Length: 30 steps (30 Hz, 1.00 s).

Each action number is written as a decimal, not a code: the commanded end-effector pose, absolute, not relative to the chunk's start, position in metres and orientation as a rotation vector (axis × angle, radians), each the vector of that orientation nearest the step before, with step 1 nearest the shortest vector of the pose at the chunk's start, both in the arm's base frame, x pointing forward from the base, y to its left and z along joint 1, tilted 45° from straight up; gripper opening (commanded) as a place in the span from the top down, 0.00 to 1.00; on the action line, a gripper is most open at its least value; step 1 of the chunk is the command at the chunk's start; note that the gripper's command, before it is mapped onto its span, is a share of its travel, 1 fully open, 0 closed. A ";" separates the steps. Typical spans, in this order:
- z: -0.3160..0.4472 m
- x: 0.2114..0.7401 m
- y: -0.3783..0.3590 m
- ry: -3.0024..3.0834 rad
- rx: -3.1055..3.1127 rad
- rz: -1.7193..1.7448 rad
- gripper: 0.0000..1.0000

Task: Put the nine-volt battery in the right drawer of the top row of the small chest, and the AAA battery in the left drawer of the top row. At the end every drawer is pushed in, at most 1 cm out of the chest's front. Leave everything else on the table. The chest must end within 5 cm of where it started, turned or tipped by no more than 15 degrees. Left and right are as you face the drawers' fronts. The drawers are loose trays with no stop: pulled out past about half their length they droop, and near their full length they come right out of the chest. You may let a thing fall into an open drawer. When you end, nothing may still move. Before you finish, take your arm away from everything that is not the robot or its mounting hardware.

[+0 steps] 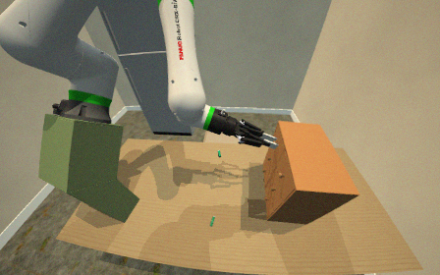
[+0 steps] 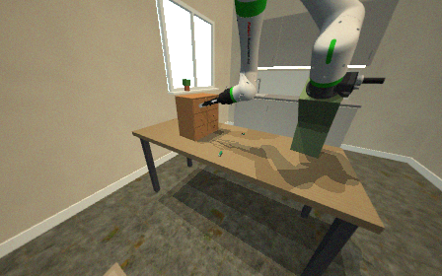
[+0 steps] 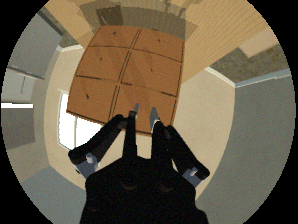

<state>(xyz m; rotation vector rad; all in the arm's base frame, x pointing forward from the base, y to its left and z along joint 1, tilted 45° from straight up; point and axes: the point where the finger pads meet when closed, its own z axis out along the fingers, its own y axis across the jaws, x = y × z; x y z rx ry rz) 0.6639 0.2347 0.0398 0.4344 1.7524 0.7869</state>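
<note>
Two green batteries, types unclear, lie on the worktop, at the pincer's 7 and 9 o'clock from above; narrowly parted, it grips nothing. Straddle the top-left drawer's knob squarely; draw gently toward 9.

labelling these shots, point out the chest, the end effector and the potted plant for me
chest (image 1: 319,157) (image 2: 187,115) (image 3: 150,70): top view, its top board; exterior and wrist views, drawer-side body
end effector (image 1: 275,141) (image 2: 201,105) (image 3: 144,110): all three views, between its fingertips
potted plant (image 2: 186,83): exterior view, its green leaves
</note>
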 end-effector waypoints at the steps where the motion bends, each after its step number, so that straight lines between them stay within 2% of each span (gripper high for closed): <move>1: 0.040 0.664 0.234 1.752 0.434 0.787 0.80; 4: 0.040 0.664 0.234 1.752 0.434 0.787 0.80; 5: 0.040 0.664 0.234 1.752 0.434 0.787 0.92; 30: 0.040 0.664 0.234 1.752 0.434 0.787 0.92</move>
